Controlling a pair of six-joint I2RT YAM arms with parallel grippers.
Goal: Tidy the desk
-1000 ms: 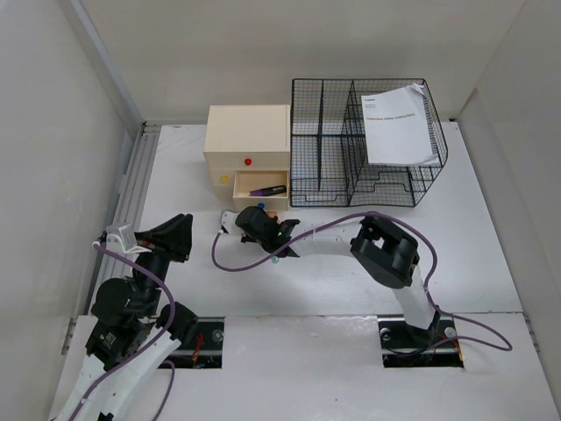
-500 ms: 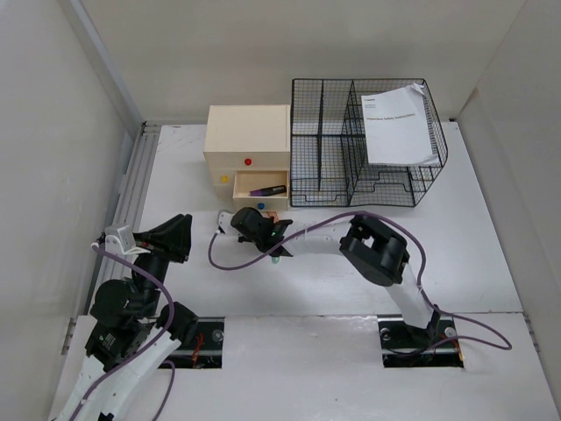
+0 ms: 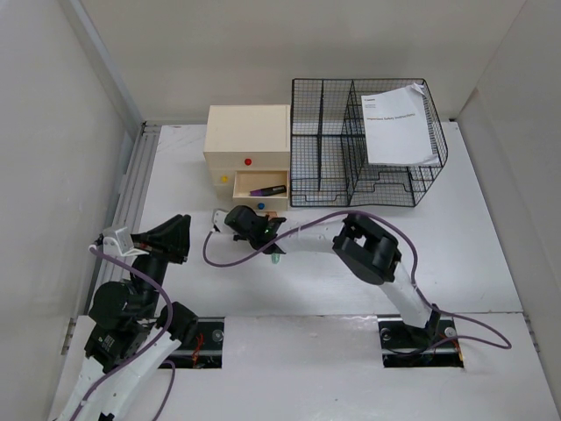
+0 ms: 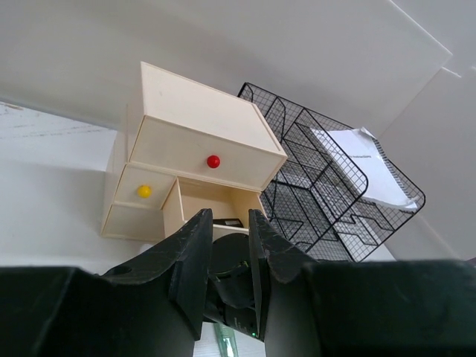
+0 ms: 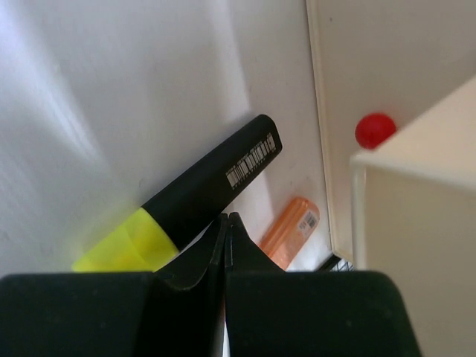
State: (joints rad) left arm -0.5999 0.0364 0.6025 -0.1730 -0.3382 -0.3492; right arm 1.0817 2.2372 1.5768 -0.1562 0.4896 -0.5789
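Observation:
The white desk [image 3: 456, 246] carries a cream drawer box [image 3: 248, 136] and a black wire rack [image 3: 368, 149]. My right gripper [image 3: 235, 219] is low over the desk just in front of the drawer box, jaws shut with nothing between them. In the right wrist view its tips [image 5: 227, 220] sit against a black and yellow highlighter [image 5: 201, 193] lying on the desk, with an orange item [image 5: 288, 232] just beyond. My left gripper [image 3: 175, 230] hovers at the left, slightly open and empty; in the left wrist view [image 4: 229, 217] it faces the drawer box [image 4: 201, 134].
The lowest drawer is pulled open and holds a dark purple item [image 3: 267, 190]. A sheet of paper [image 3: 399, 123] lies on the rack. A teal pen [image 3: 274, 260] lies under the right arm. A ribbed rail [image 3: 131, 184] runs along the desk's left edge.
My right gripper has slid left along the front of the drawer box, and the arm has stretched further left. The left arm has barely moved.

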